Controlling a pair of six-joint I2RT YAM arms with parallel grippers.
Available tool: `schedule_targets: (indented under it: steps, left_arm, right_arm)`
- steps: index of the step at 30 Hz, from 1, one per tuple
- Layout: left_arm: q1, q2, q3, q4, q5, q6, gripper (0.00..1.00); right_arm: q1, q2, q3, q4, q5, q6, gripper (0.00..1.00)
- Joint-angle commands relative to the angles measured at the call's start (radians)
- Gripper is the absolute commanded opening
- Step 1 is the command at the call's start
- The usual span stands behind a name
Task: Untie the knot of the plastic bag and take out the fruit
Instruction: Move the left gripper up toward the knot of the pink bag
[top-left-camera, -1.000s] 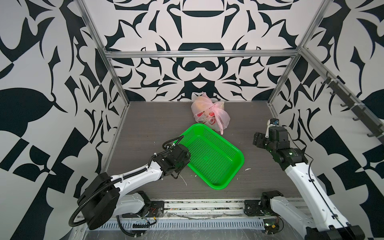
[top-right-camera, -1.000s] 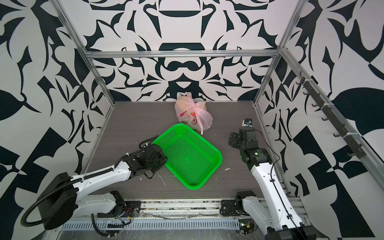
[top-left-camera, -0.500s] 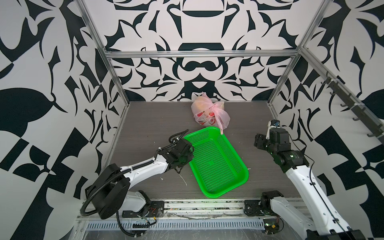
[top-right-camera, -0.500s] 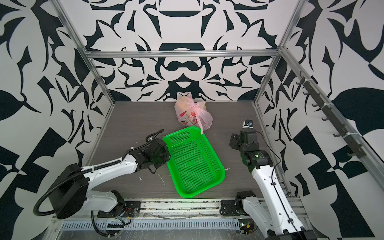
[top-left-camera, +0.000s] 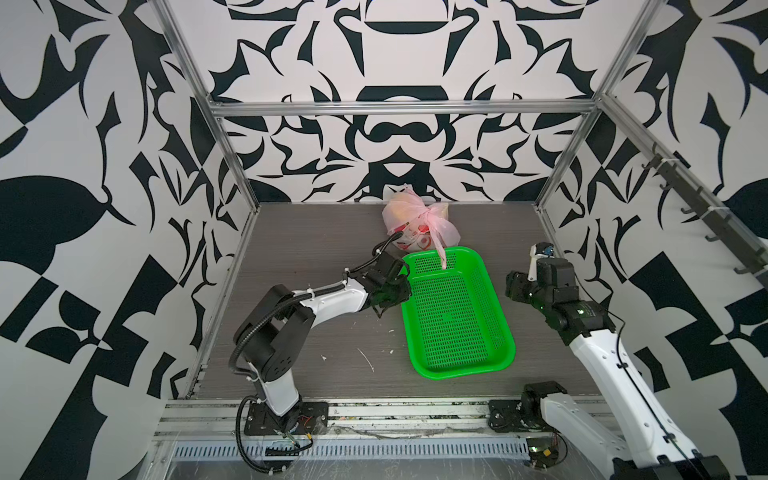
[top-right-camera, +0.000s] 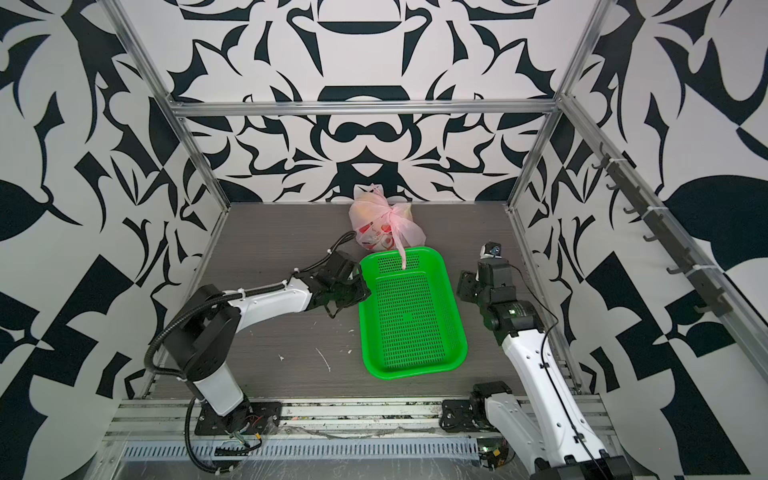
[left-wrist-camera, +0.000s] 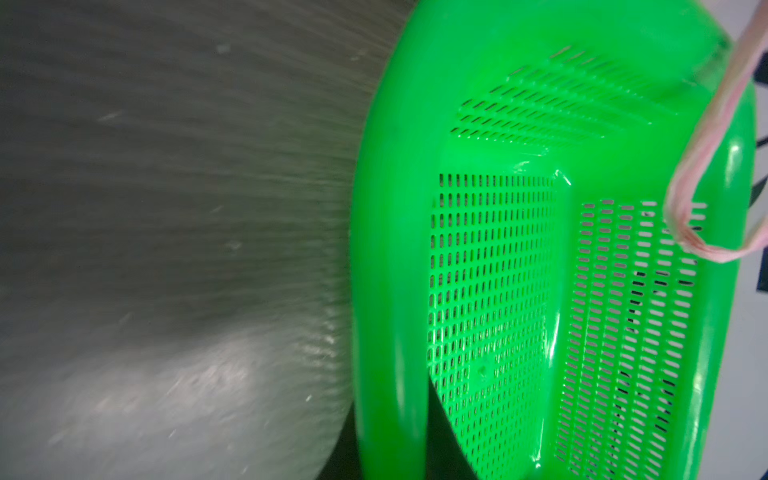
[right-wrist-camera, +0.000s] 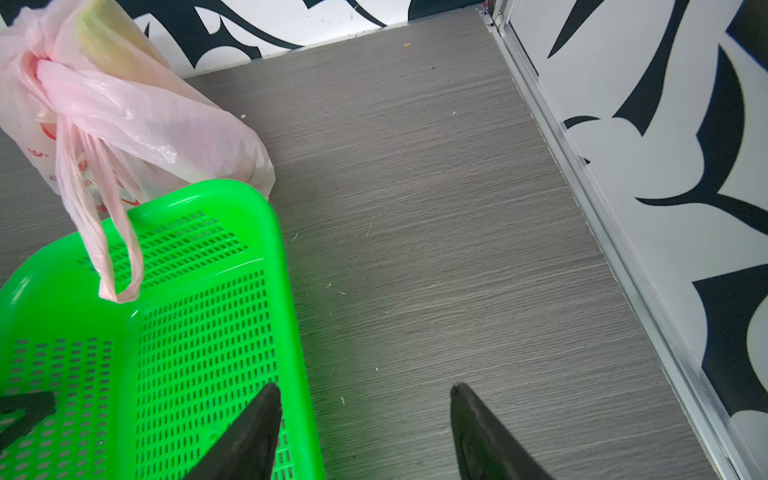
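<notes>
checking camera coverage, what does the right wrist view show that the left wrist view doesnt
Only right wrist: the body of the plastic bag with the knot, and the right pincer, open and holding nothing. Only left wrist: the green basket seen close up along its long rim on the left arm's side, blurred table beside it. Both: the basket, the bag's pink handle loop draped over its end, the grey table.

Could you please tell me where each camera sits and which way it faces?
Both top views: high in front, looking down toward the back wall; both arms show.
Left wrist: on the left arm, along the green basket rim gripped by the left tool, barely visible.
Right wrist: behind the open right tool, facing the plastic bag.
Shared: both wrist views catch the handle loop over the basket.
</notes>
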Motion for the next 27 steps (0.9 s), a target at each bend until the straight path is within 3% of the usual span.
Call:
schedule_targets:
  steps: [1,7,21,27]
  left_arm:
    - [0.007,0.058,0.076,-0.104,0.039,0.154,0.0]
    - [0.006,0.056,0.138,-0.192,0.029,0.197,0.0]
    - [-0.014,-0.014,0.052,-0.134,-0.071,0.064,0.0]
    - [-0.015,-0.006,0.063,-0.131,-0.06,0.065,0.0]
  right_arm:
    - [0.005,-0.008,0.008,0.007,-0.008,0.001,0.67]
    - [0.007,-0.028,-0.005,0.0,-0.007,0.006,0.67]
    - [0.014,-0.026,-0.005,0.015,-0.018,0.015,0.67]
    - [0.017,-0.026,-0.005,0.019,-0.018,0.015,0.67]
